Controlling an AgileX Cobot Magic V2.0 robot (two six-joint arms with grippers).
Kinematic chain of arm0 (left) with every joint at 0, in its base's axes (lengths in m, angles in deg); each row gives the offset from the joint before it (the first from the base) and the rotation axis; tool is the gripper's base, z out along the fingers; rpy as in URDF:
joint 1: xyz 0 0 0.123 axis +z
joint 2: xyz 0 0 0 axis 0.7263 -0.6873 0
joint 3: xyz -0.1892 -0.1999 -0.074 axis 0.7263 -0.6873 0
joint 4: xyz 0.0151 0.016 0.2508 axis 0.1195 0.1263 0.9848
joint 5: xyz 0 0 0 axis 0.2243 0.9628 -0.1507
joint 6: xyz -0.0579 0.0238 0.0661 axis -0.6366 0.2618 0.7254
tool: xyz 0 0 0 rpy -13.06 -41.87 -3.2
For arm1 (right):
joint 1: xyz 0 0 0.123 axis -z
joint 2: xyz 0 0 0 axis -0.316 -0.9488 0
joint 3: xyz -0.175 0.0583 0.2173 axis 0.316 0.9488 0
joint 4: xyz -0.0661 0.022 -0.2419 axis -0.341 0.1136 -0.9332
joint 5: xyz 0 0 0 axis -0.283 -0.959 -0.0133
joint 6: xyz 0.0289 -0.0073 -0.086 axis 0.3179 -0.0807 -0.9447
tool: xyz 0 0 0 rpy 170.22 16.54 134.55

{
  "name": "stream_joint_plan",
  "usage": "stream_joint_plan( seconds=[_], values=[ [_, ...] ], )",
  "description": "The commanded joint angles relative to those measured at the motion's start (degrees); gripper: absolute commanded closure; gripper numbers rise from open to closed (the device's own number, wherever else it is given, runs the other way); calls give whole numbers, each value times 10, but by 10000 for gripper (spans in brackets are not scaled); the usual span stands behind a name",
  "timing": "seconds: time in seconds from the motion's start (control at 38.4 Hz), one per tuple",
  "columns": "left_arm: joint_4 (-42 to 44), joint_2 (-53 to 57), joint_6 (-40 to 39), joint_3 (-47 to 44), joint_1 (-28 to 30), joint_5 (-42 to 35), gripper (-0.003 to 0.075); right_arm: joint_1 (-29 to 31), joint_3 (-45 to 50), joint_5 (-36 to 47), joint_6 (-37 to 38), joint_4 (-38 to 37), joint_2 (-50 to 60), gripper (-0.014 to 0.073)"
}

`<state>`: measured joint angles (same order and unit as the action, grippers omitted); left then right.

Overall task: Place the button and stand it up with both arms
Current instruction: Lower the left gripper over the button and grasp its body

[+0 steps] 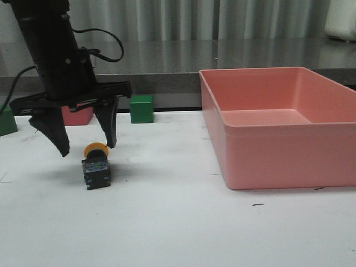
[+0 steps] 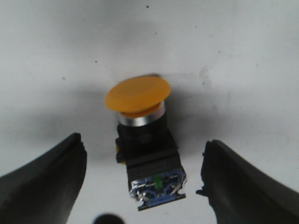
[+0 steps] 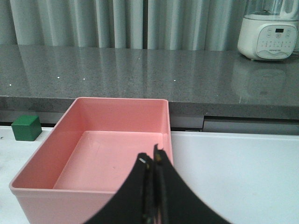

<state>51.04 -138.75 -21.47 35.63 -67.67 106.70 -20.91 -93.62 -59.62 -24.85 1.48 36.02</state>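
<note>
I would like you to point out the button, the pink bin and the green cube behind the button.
button [image 2: 138, 94], left wrist view, on the yellow cap.
pink bin [image 1: 289, 147], front view, on the front outer wall.
green cube [image 1: 142, 109], front view, on its front face.

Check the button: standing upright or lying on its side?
On its side. The button lies on the table, its yellow cap facing sideways toward the back, the boxy base nearer the camera. The left gripper hangs open above it, not touching.
</note>
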Motion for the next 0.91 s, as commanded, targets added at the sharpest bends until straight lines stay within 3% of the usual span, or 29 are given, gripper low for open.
stream_joint_plan(
  seconds=[0.0,0.52,0.89],
  values=[
    [-22,10,-9,31,-2,2,236,3,-15,50,-4,-7,-6,664],
    [-25,-25,-10,42,-2,17,246,3,-15,50,-4,-7,-6,664],
    [-25,-25,-10,43,-2,19,515,3,-15,50,-4,-7,-6,664]
  ],
)
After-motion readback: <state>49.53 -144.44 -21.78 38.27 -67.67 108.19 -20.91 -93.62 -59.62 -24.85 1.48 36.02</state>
